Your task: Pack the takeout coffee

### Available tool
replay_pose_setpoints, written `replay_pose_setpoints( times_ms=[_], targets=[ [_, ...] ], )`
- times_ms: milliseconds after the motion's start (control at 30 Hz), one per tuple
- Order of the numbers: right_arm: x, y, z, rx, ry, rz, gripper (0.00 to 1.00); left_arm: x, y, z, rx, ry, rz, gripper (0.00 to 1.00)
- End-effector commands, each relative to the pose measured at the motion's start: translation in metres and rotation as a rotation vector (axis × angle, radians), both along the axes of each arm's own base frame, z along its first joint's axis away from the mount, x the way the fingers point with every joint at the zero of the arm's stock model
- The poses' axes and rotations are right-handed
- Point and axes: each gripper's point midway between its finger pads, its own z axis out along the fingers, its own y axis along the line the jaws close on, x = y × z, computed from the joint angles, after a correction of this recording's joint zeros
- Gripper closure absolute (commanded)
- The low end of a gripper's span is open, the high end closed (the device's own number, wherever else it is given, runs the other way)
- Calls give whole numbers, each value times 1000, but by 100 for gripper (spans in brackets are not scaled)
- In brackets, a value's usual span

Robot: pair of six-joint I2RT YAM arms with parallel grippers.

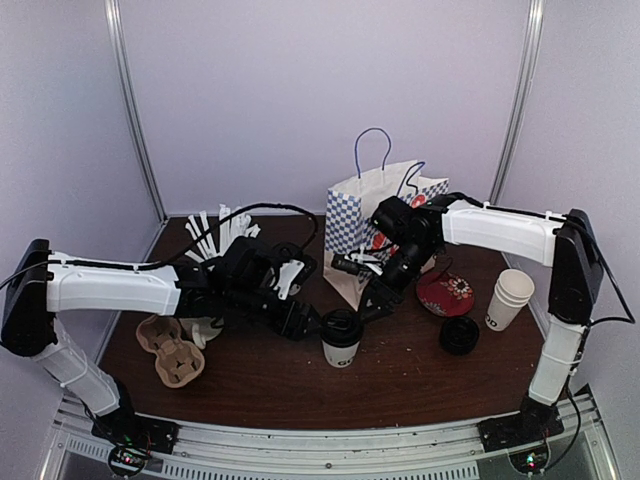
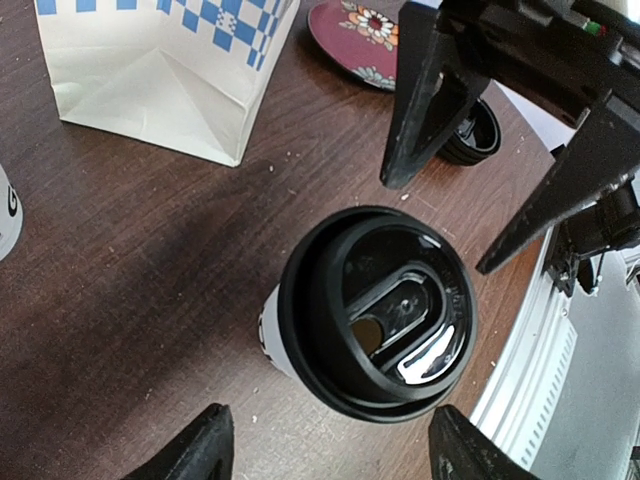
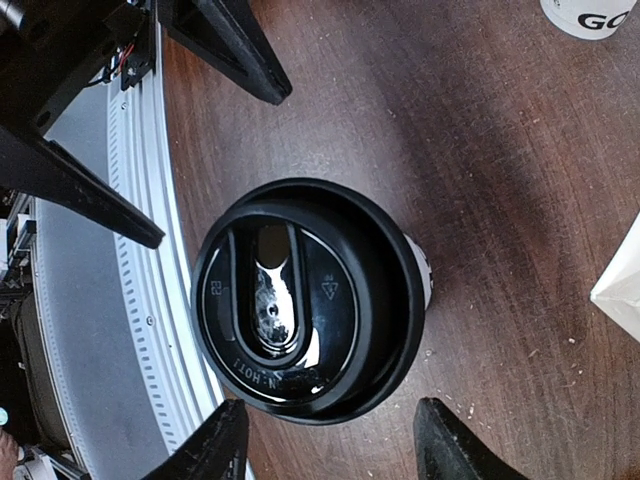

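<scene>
One takeout coffee (image 1: pixel 341 338), a white paper cup with a black lid, stands upright on the dark wooden table in front of the paper bag. My left gripper (image 1: pixel 305 325) hangs just left of it and my right gripper (image 1: pixel 375 300) just above and to its right. In the left wrist view the lid (image 2: pixel 378 312) lies ahead of the open left gripper (image 2: pixel 330 455), untouched. The right wrist view shows the same lid (image 3: pixel 305 300) ahead of the open right gripper (image 3: pixel 330 445). Neither gripper holds anything.
A blue-checked paper bag (image 1: pixel 375 225) stands behind the cup. A red patterned plate (image 1: pixel 445 293), black spare lids (image 1: pixel 459 335) and stacked white cups (image 1: pixel 510 298) lie to the right. A cardboard cup carrier (image 1: pixel 170 350) and a cup of straws (image 1: pixel 215 240) are on the left. Another lettered white cup (image 3: pixel 590 15) shows at a frame edge.
</scene>
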Motion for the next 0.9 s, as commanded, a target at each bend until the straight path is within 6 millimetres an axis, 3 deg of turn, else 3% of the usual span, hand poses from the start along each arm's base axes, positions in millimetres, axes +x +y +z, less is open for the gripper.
replay_pose_setpoints(
  times_ms=[0, 167, 400, 867],
  targets=[
    [-3, 7, 15, 55, -6, 8, 38, 8, -11, 14, -70, -39, 19, 30],
    [-3, 1, 15, 25, -74, 7, 30, 14, -24, 16, -91, -49, 0, 30],
    [7, -3, 23, -14, -202, 13, 28, 18, -40, 10, -122, -59, -31, 31],
    [-1, 10, -1, -148, -359, 105, 23, 15, -31, -22, -43, -19, -21, 37]
  ],
)
